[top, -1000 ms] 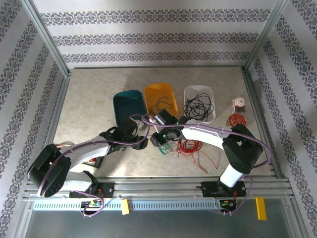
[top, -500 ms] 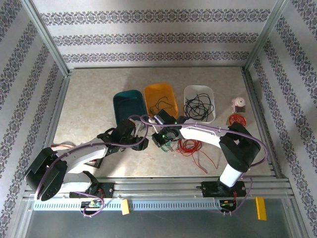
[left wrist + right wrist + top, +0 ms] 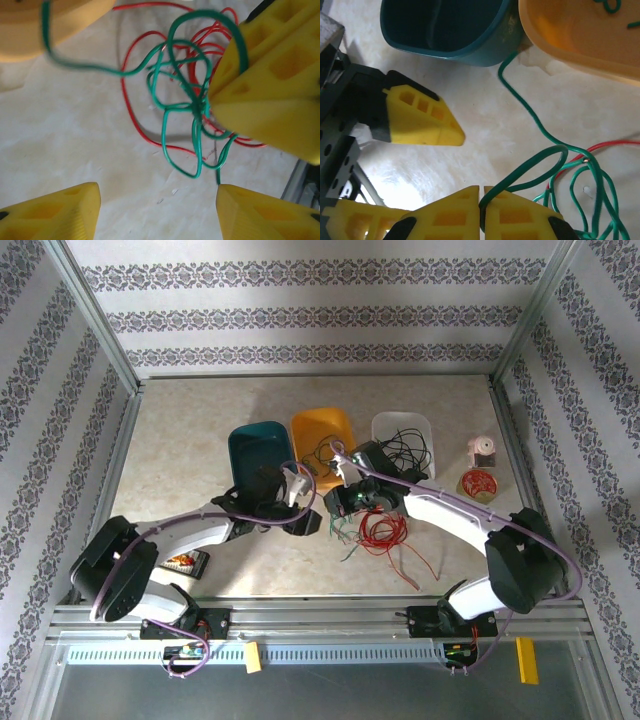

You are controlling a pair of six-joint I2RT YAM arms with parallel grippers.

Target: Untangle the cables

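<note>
My right gripper (image 3: 481,197) is clenched, its yellow pads pressed together on a loop of the green cable (image 3: 535,165). Through the left wrist camera I see those same fingertips pinching a loop that stands out from the green knot, where several loops cross. My left gripper (image 3: 157,200) is released, its jaws standing well apart with nothing between them, and it faces that knot from close by.

The red cable (image 3: 131,100) threads through and behind the green loops. In the top view most of it lies in a loose coil on the table (image 3: 180,440), just on the near side of the two grippers, with one end trailing toward the right arm's base. From the knot, a single green strand runs up toward the gap between the teal bin (image 3: 445,30) and the orange bin (image 3: 580,40). A short piece of green also shows inside the orange bin. The black cables (image 3: 402,452) sit bunched in the white bin (image 3: 425,425), beside the orange one and apart from the knot.
</note>
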